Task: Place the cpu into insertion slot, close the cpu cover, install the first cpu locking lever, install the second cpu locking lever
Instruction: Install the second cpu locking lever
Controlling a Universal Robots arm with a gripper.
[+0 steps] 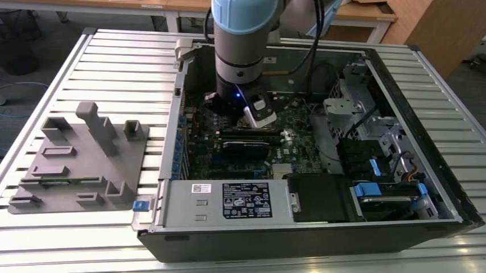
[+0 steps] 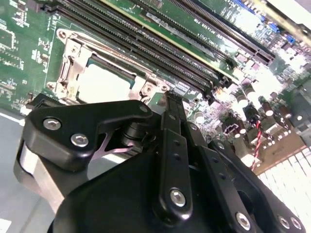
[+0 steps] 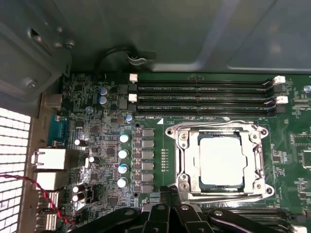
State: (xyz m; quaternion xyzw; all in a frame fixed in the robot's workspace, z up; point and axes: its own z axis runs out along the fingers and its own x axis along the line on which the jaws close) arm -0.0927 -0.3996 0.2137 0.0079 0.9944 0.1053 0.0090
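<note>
I see the cpu (image 3: pixel 221 160) seated under the shut cover (image 3: pixel 183 160); my gripper (image 3: pixel 167 194), jaws together, hovers just beside it.

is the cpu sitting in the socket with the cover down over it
Yes, in the first wrist view the cpu lies in the insertion slot with the cpu cover flat around it.

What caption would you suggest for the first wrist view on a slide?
End effector above the motherboard, beside the insertion slot with the cpu seated under the closed cpu cover.
</note>
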